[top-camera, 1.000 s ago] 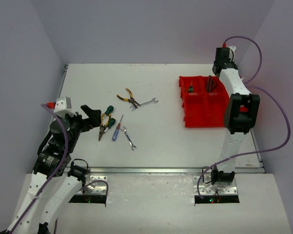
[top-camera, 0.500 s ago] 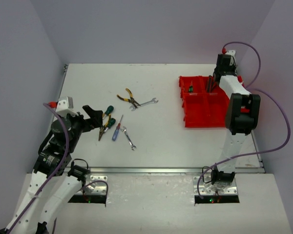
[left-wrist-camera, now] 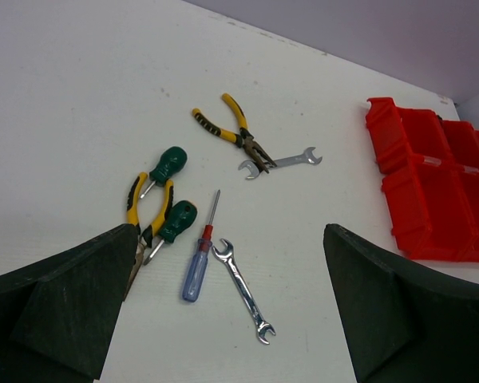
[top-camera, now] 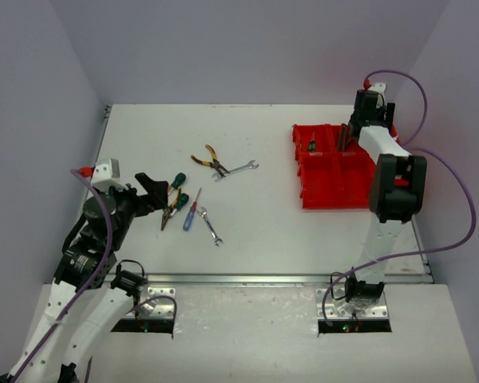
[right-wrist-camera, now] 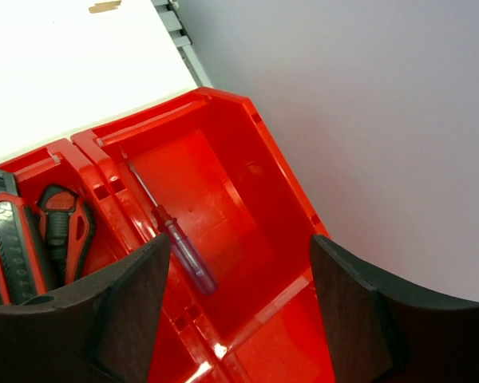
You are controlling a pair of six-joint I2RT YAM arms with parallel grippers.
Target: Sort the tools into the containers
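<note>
Loose tools lie left of centre: yellow pliers (left-wrist-camera: 231, 134) across a silver wrench (left-wrist-camera: 283, 162), two green screwdrivers (left-wrist-camera: 168, 166) beside another pair of yellow-handled pliers (left-wrist-camera: 144, 215), a blue screwdriver (left-wrist-camera: 198, 270) and a second wrench (left-wrist-camera: 243, 291). My left gripper (left-wrist-camera: 229, 231) hangs open above and just left of this group (top-camera: 191, 199), holding nothing. The red containers bin (top-camera: 335, 171) stands at the right. My right gripper (right-wrist-camera: 239, 243) is open over its back right compartment, where a blue screwdriver (right-wrist-camera: 180, 251) lies free against the divider.
Red-black pliers (right-wrist-camera: 32, 231) stand in the adjoining compartment, and a green screwdriver (top-camera: 310, 145) lies in the back left one. The right wall rises close behind the bin's rim (right-wrist-camera: 279, 159). The right arm's cable (top-camera: 447, 183) loops beside the bin.
My right gripper has opened over the bin's back right compartment and its wrist has shifted slightly. The left gripper has stayed almost where it was.
</note>
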